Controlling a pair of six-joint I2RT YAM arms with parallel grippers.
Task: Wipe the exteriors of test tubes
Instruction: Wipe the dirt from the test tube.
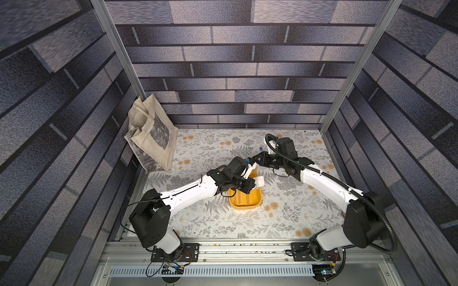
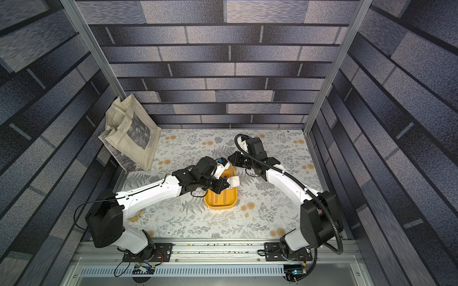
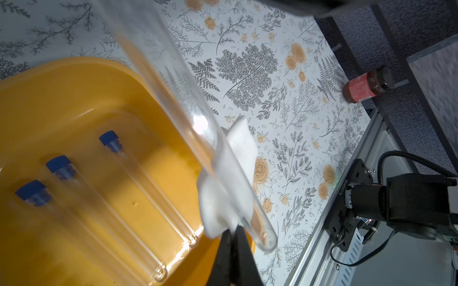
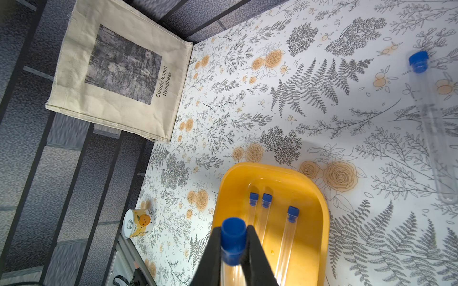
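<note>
Yellow tray: three tubes lying inside, shown in both wrist views. Held tube: above tray, right gripper clamped on its blue cap. Left wrist view adds: left gripper pinching white cloth, cloth against held tube's rounded end. Right wrist view adds: fifth tube loose on table, apart from tray; tote bag; small can.

canvas tote bag, small can, red-labelled jar
</note>
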